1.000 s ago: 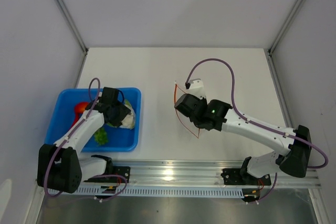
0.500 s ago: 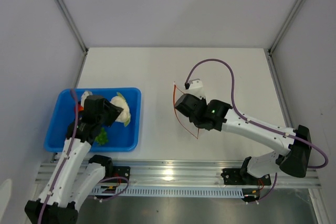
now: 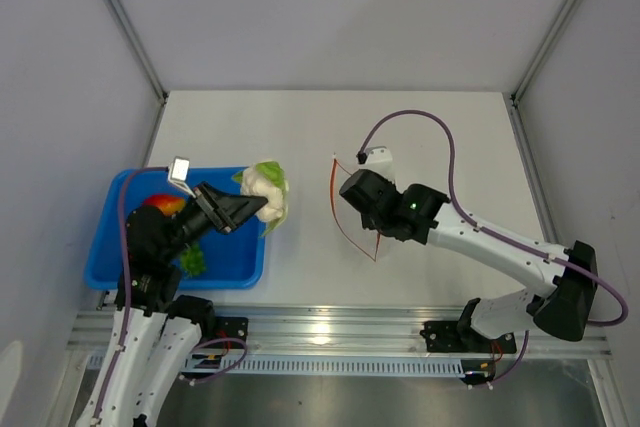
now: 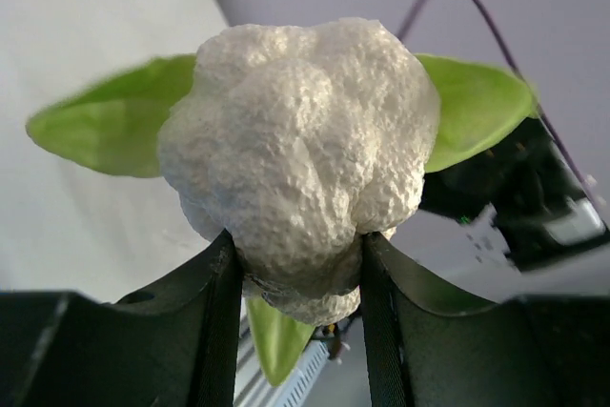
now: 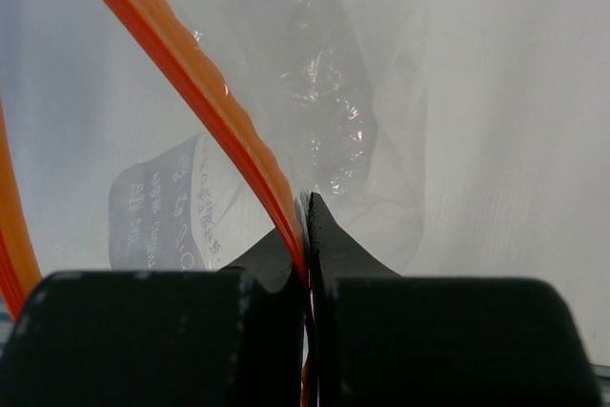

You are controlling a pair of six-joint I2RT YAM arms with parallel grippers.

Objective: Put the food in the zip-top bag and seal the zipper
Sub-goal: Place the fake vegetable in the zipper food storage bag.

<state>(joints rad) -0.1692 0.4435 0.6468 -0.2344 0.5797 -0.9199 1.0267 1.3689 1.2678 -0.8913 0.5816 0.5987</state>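
left fingers (image 4: 221,293) pinch cauliflower (image 4: 295,159) (leaves green), seemingly above tray (image 3: 105,247) edge | right fingers (image 5: 326,240) clamp zipper (image 5: 219,102) of bag (image 5: 353,92)

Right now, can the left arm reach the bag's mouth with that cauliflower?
Probably yes: the left gripper holds the cauliflower raised over the tray's rim, only bare table lies between, and the right gripper pinches the zipper.

Lab enclosure — white table (image 3: 300,132), aluminium rails (image 3: 330,326)

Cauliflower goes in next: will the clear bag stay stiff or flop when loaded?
Probably floppy: the zip-top bag is thin, crinkled film. Its mouth may sag, since the right gripper pinches only one spot on the zipper.
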